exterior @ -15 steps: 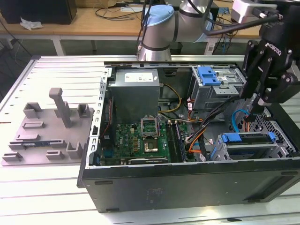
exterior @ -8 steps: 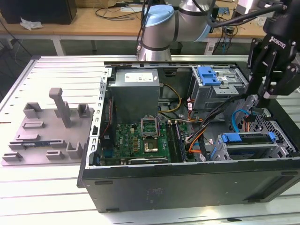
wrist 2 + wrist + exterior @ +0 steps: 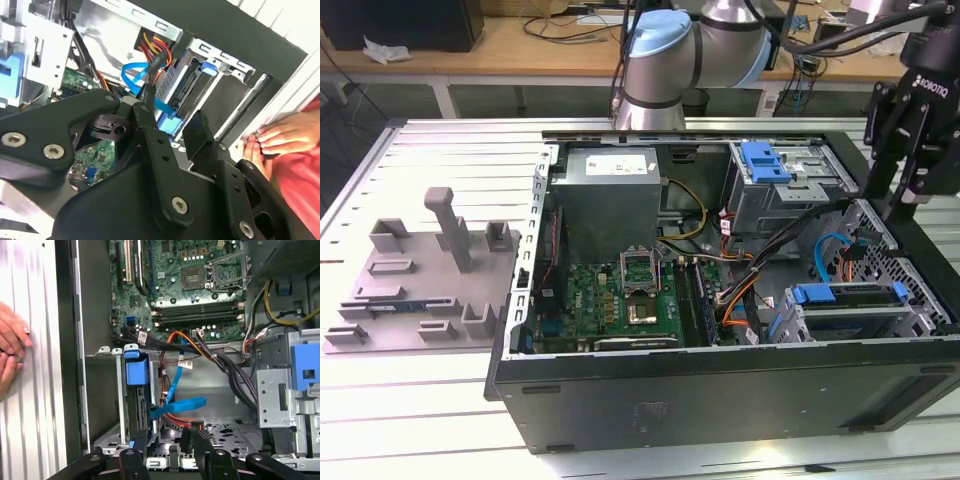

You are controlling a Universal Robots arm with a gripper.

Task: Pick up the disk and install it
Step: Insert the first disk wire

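In the first wrist view we see the tool (image 3: 167, 440) with its fingers (image 3: 198, 434) apart and nothing between them; the second wrist view shows the same gap, with the black linkage close to the camera. In the exterior view the tool hangs high at the exterior view's right, over the right end of the open computer case (image 3: 720, 390), clear of the parts below it. The case lies on the slatted metal table (image 3: 420, 400) with its inside turned up; the arm (image 3: 660, 60) rises behind it at the upper middle of that frame.

The disk (image 3: 855, 297) sits in a metal cage (image 3: 880, 325) inside the case, at the lower right of the exterior view, its blue carrier showing at both ends; we cannot tell whether it is pushed fully home. A blue cable (image 3: 835, 250) curves just beside it; in the first wrist view this cable loops between the cage and the fingers.

Farther back at the exterior view's right stands a second cage with a blue latch (image 3: 765, 160) on top; the grey power-supply box (image 3: 610, 195) lies toward the upper middle, and the green motherboard (image 3: 620, 300) below it. A grey fixture (image 3: 420, 280) rests on the table at the exterior view's left, close beside the case.

A person's hand (image 3: 10, 350) rests on the table just beside the case's wall in the first wrist view.
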